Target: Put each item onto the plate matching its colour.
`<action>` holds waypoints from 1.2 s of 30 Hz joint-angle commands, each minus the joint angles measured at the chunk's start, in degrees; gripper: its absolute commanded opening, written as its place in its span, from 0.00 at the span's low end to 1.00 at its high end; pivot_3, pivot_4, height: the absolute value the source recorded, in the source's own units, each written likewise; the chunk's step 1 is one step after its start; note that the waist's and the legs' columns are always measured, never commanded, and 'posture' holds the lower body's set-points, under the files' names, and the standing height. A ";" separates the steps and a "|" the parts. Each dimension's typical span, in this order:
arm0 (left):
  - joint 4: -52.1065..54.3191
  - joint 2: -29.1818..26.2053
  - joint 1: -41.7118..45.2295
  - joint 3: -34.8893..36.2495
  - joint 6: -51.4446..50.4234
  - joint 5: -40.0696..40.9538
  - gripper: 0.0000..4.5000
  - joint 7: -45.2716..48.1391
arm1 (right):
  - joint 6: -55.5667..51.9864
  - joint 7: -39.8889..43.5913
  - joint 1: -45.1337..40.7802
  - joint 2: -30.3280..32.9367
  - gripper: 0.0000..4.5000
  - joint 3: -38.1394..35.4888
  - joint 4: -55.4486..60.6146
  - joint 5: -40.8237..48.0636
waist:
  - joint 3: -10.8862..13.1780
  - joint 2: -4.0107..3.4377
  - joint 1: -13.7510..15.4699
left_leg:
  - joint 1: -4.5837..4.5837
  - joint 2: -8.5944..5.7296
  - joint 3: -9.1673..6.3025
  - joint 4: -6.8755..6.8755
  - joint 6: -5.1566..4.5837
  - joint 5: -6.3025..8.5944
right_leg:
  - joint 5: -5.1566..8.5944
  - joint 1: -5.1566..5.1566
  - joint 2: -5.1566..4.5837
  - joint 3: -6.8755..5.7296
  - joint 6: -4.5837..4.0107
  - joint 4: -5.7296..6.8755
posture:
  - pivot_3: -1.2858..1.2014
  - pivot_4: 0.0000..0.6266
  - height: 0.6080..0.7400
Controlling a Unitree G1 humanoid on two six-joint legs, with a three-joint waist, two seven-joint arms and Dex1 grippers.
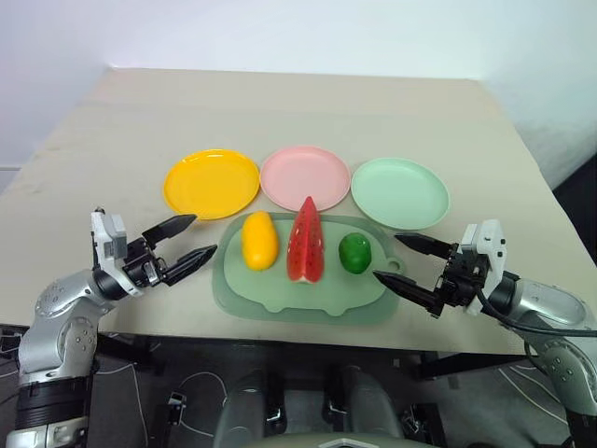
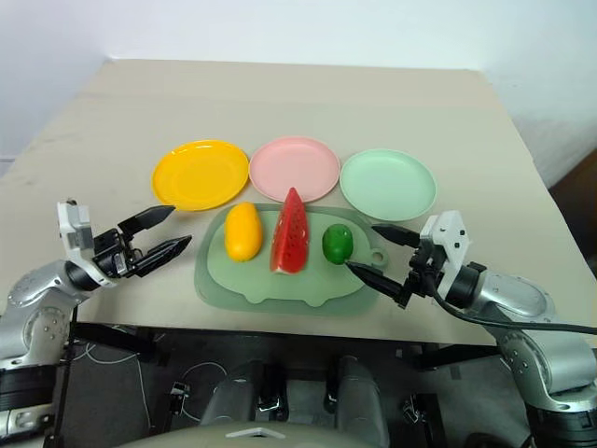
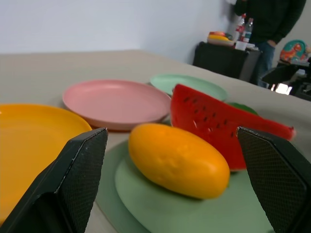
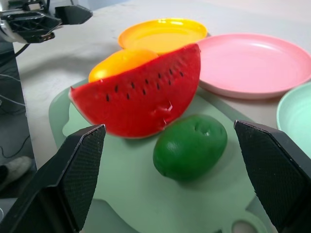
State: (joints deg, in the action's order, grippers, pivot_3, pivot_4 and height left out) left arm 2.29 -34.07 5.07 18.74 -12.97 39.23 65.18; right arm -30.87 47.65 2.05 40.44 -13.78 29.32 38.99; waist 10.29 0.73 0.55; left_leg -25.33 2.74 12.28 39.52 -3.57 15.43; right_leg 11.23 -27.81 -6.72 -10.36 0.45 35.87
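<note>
Both jaws spread wide and empty: left gripper [image 1: 185, 241] hovering just off the left edge of the mat [image 1: 280, 301], right gripper [image 1: 409, 262] just off its right edge, fingers aimed inward at the fruits, touching nothing.

On the mat, in a row: mango [image 1: 259, 240] at the left end, watermelon wedge [image 1: 305, 241] in the middle, green fruit [image 1: 354, 253] at the right end. Beyond the mat's far edge, three bare plates in matching order: yellow plate [image 1: 211, 183], pink plate [image 1: 304, 176], mint plate [image 1: 400, 192].

Mango nearest the left gripper, lying straight ahead between its open fingers in the left wrist view, long axis running away from the robot, toward the yellow plate. Green fruit nearest the right gripper, likewise framed between its fingers. Wedge lying lengthwise toward the pink plate, about midway between the two arms.

Probably a reach-in next; nothing sorted yet.
</note>
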 commanded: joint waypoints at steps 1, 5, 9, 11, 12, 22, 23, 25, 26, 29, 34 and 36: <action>2.27 -1.33 -0.46 -0.02 0.48 -0.20 0.99 0.78 | 0.98 1.29 -1.05 1.28 1.00 -1.52 -0.60 0.34 | 0.00 -0.01 0.00 | 0.00 0.00 0.00 0.00 0.00 0.00 | 0.00 -0.01 0.00 0.00 0.00 0.00 | 0.52 0.24 0.67; 2.89 -0.87 0.48 0.01 -0.24 0.34 0.99 -0.05 | 1.01 1.36 -2.24 1.47 1.00 -0.69 -1.56 -0.02 | 0.01 -0.01 0.07 | 0.00 0.00 0.00 0.00 0.00 0.00 | 0.00 0.00 -0.01 0.00 0.00 -0.01 | 0.52 0.24 0.67; 3.82 -0.42 1.06 -0.65 -0.91 0.62 0.99 -0.46 | -0.21 0.47 -2.64 1.65 1.00 -1.25 -0.61 0.74 | 0.00 -0.01 0.06 | 0.00 0.00 0.00 0.00 0.00 0.00 | 0.00 0.00 -0.01 0.00 0.00 -0.01 | 0.52 0.24 0.67; 3.65 -0.16 1.24 -0.94 -0.89 0.41 0.99 -0.38 | -2.35 -0.58 -2.34 2.18 1.00 -1.59 0.89 1.87 | 0.01 -0.02 0.07 | 0.00 0.00 0.00 -0.01 0.01 0.00 | 0.00 0.00 -0.01 0.00 0.00 -0.01 | 0.52 0.24 0.67; 3.82 0.03 1.27 -1.23 -1.01 0.37 0.99 -0.46 | -3.48 -0.84 -2.16 2.62 1.00 -1.92 1.39 2.50 | 0.01 -0.02 0.06 | 0.00 0.00 0.00 -0.01 0.01 -0.01 | 0.00 -0.01 -0.01 0.00 0.00 -0.01 | 0.52 0.24 0.67; -0.52 -0.68 6.06 -3.08 -0.26 -1.32 0.99 1.57 | -20.75 -11.48 -8.28 5.24 1.00 -4.50 4.51 16.26 | 0.02 -0.02 -0.13 | 0.00 -0.01 0.00 -0.01 0.04 -0.02 | 0.00 0.01 -0.01 0.00 -0.01 -0.04 | 0.52 0.24 0.67; -0.83 -0.52 6.36 -3.44 0.22 -1.90 0.99 1.62 | -21.59 -12.42 -9.02 5.31 1.00 -4.61 4.25 16.74 | 0.02 -0.02 -0.16 | -0.01 0.00 0.00 -0.01 0.04 -0.02 | -0.01 0.01 0.00 0.00 -0.01 -0.04 | 0.52 0.24 0.67; -1.71 -0.04 6.88 -3.79 1.01 -2.63 0.99 1.49 | -24.45 -15.77 -10.93 5.78 1.00 -2.77 3.82 16.02 | 0.01 -0.02 -0.09 | -0.01 0.00 0.00 -0.03 0.06 -0.03 | -0.01 0.00 0.01 0.00 -0.01 -0.04 | 0.52 0.24 0.67; -1.76 0.43 7.07 -4.05 1.22 -2.90 0.99 1.00 | -25.66 -17.09 -11.53 6.31 1.00 -1.75 3.48 15.15 | 0.01 -0.02 -0.09 | -0.01 0.00 0.00 -0.04 0.09 -0.06 | -0.01 -0.01 0.00 0.00 -0.01 -0.04 | 0.52 0.24 0.67; -3.48 1.12 8.23 -4.42 2.08 -3.20 0.99 1.09 | -31.83 -24.33 -15.05 3.92 1.00 2.11 4.98 16.95 | 0.01 -0.02 -0.15 | -0.04 0.00 0.02 -0.06 0.39 -0.23 | -0.02 -0.08 -0.01 0.00 -0.03 -0.03 | 0.52 0.24 0.67; -4.63 2.56 9.57 -5.44 3.44 -4.26 0.99 0.52 | -38.75 -32.13 -19.06 -0.11 1.00 4.00 3.08 17.56 | 0.01 -0.02 -0.11 | -0.05 -0.01 0.03 -0.05 0.43 -0.26 | -0.03 -0.08 -0.02 0.00 -0.05 0.00 | 0.52 0.24 0.67; -4.40 2.84 9.43 -5.69 3.45 -4.26 0.99 0.45 | -40.61 -34.54 -20.93 -2.71 1.00 3.63 1.96 18.68 | 0.01 -0.01 -0.14 | -0.07 -0.02 0.05 -0.05 0.43 -0.26 | -0.04 -0.09 -0.02 0.01 -0.04 0.00 | 0.52 0.24 0.67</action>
State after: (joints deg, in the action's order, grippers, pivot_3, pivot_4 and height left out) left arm -3.23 -31.25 14.21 12.83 -10.52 35.01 65.77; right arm -70.48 14.94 -17.49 38.80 -9.24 31.15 56.39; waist 10.30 0.71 0.41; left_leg -25.39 2.73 12.34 39.46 -3.14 15.17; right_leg 11.18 -27.89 -6.74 -10.35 0.41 35.87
